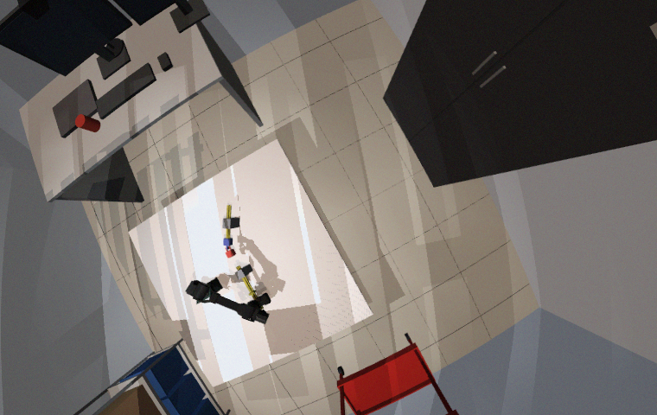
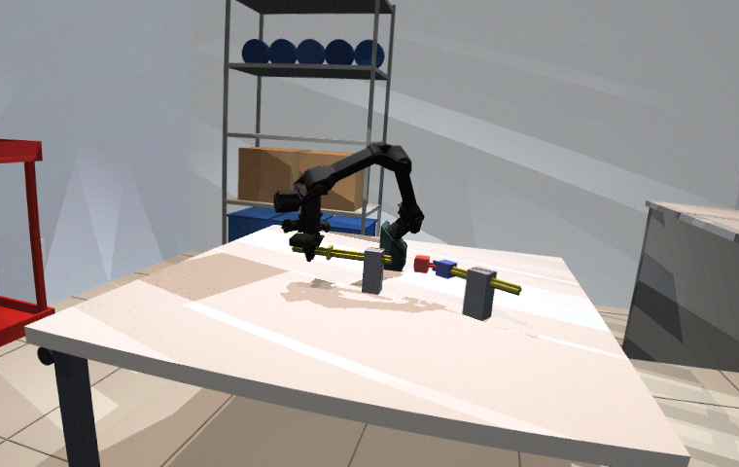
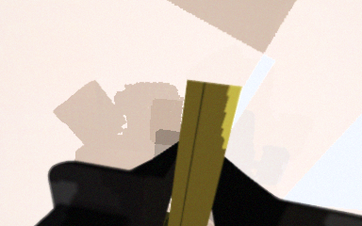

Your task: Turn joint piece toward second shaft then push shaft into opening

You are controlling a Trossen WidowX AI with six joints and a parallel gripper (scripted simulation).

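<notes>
At the outer, five-o'clock end of the long yellow grooved shaft (image 1: pixel 247 284) (image 2: pixel 350 254) (image 3: pixel 202 122) from above, clenched around it with the black hand (image 1: pixel 260 304) (image 2: pixel 310 252) (image 3: pixel 194 148). From that grip, at eleven o'clock in the top view, to the small red square joint piece (image 1: pixel 230 252) (image 2: pixel 421 264), hinged beside a blue cube-like piece (image 1: pixel 227 241) (image 2: pixel 445 268) and well apart from the shaft's near tip. Between them, threaded by the shaft, a grey upright block (image 1: pixel 241 273) (image 2: pixel 372 271). Likely needed next: a straight push towards eleven o'clock, true to the long axis; jamming possible if skewed. Smooth, matte-looking faces throughout, with a raised yellow collar (image 2: pixel 329 251) on the shaft. Too small to tell: exact aim of the red opening.
</notes>
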